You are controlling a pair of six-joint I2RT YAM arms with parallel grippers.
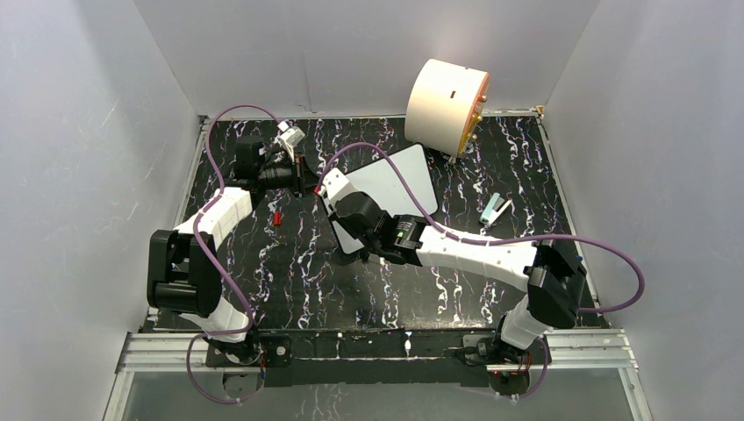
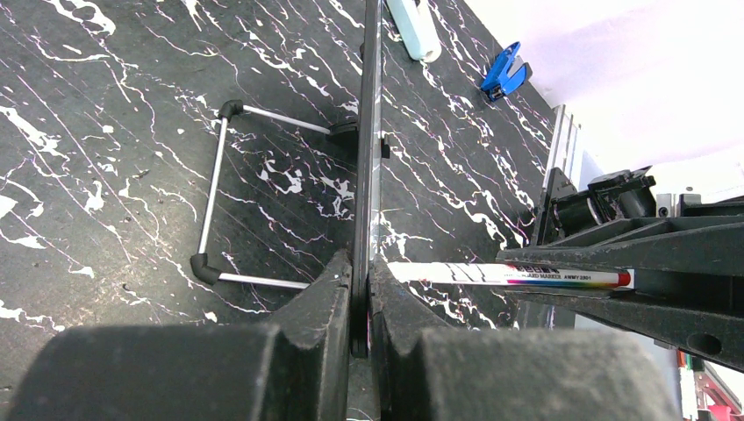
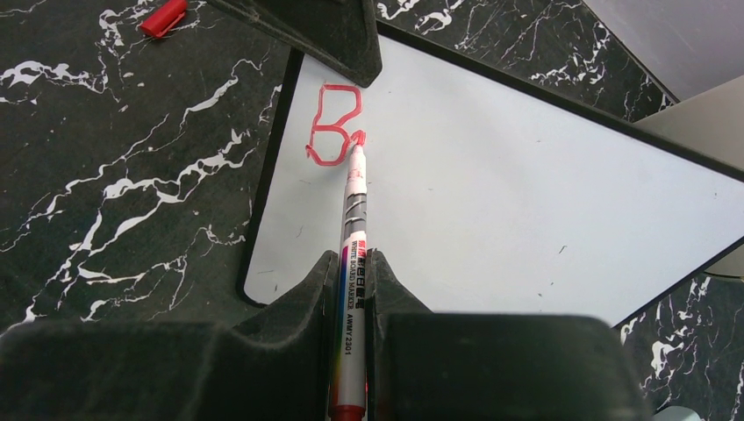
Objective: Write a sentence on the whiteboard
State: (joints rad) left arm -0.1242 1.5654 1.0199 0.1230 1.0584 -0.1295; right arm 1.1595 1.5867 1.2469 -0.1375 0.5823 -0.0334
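The whiteboard (image 1: 397, 186) stands tilted on the black marbled table; in the left wrist view the whiteboard (image 2: 367, 132) shows edge-on. My left gripper (image 2: 361, 263) is shut on its near edge, at the board's left corner (image 1: 303, 175). My right gripper (image 3: 355, 259) is shut on a red whiteboard marker (image 3: 354, 219). The marker's tip touches the whiteboard (image 3: 491, 202) just right of a red "B" (image 3: 333, 123). Of the sentence, only that "B" and a short red stroke at the tip show. The right gripper (image 1: 336, 187) covers the writing in the top view.
A big cream cylinder (image 1: 447, 105) lies at the back right. The marker's red cap (image 1: 276, 217) rests left of the board. A pale blue-green object (image 1: 496, 209) lies right of the board. The board's wire stand (image 2: 219, 193) sits behind it. White walls enclose three sides.
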